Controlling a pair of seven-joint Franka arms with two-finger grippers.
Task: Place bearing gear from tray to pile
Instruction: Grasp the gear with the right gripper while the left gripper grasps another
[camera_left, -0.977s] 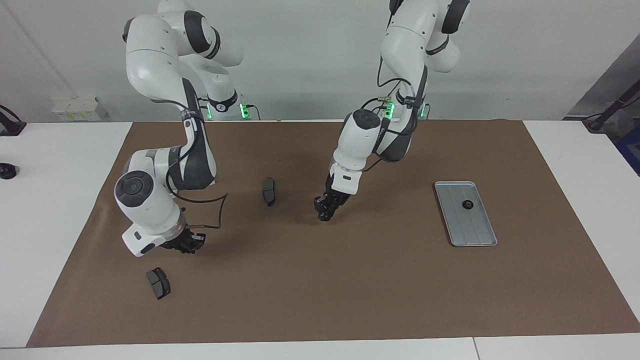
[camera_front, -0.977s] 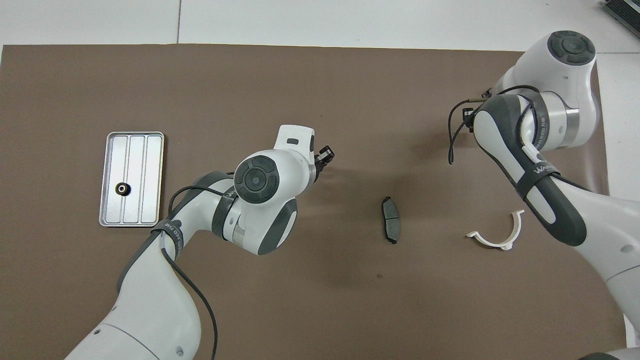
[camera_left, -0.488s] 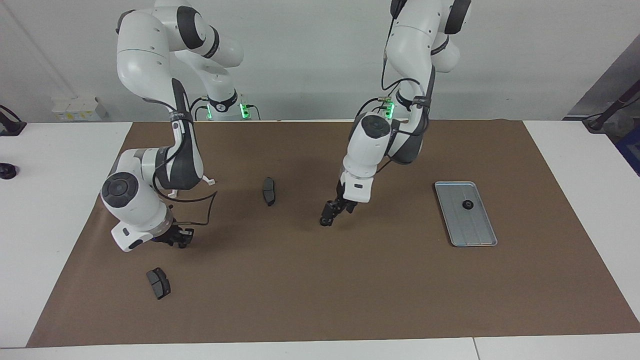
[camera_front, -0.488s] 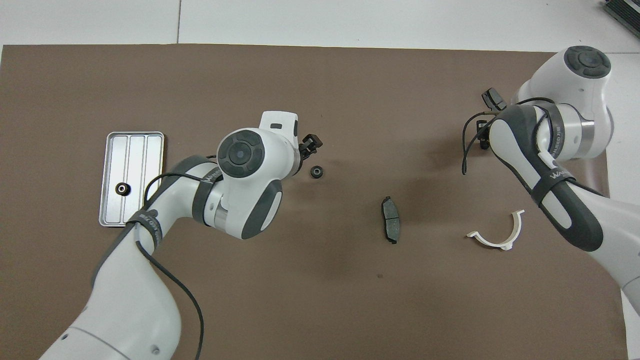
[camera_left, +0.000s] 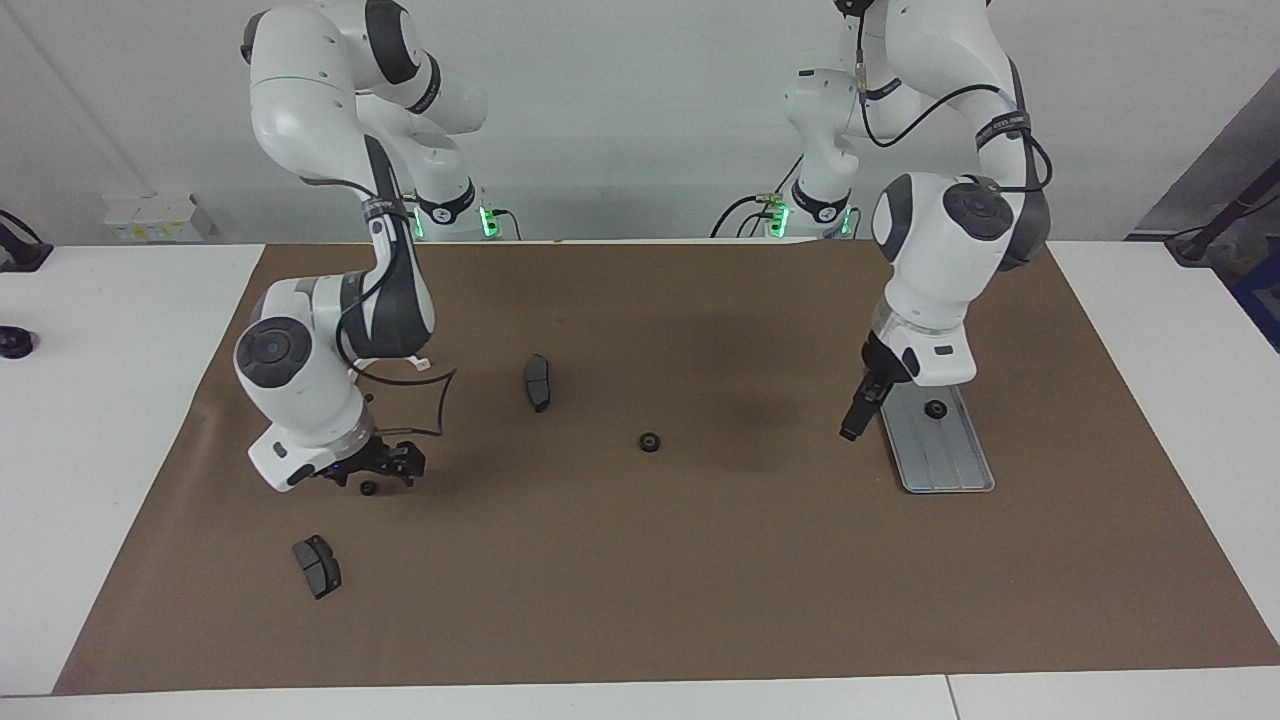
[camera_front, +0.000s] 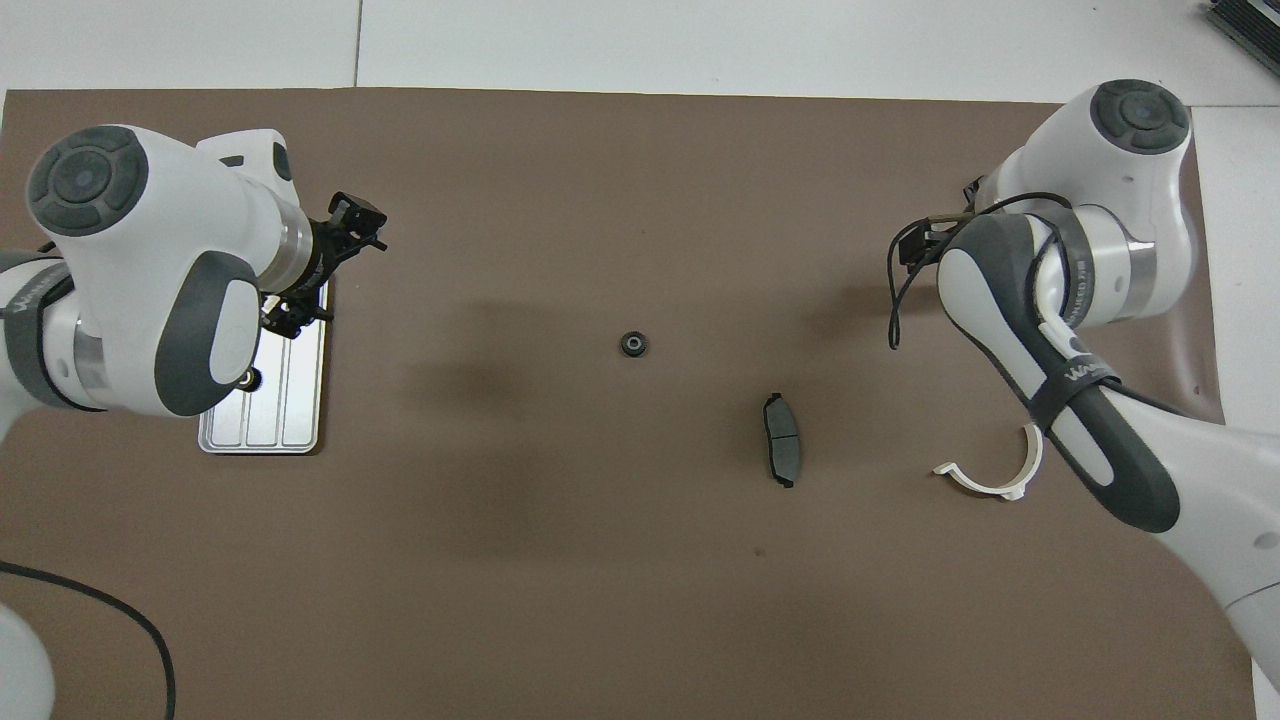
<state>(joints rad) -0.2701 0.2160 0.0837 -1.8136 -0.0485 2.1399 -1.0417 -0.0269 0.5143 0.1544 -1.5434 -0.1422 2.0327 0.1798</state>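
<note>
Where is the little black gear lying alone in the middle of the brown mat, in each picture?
Facing view: the gear lies on the mat near the picture's middle, a bit lower than the brake pad.
Overhead view: the gear lies near the middle, a bit higher than the brake pad.
Shared landmark: that brake pad lies nearer the robots, toward the right arm's end.

Both views are bright and evenly lit from above, with no glare on the brown mat (camera_left: 700, 560) and only a mild sheen on the white arm shells. Soft, blurred shadows lie on the mat under each arm, darkest near the middle. Focus is sharp throughout, with no motion blur and no visible bending at the edges.
</note>
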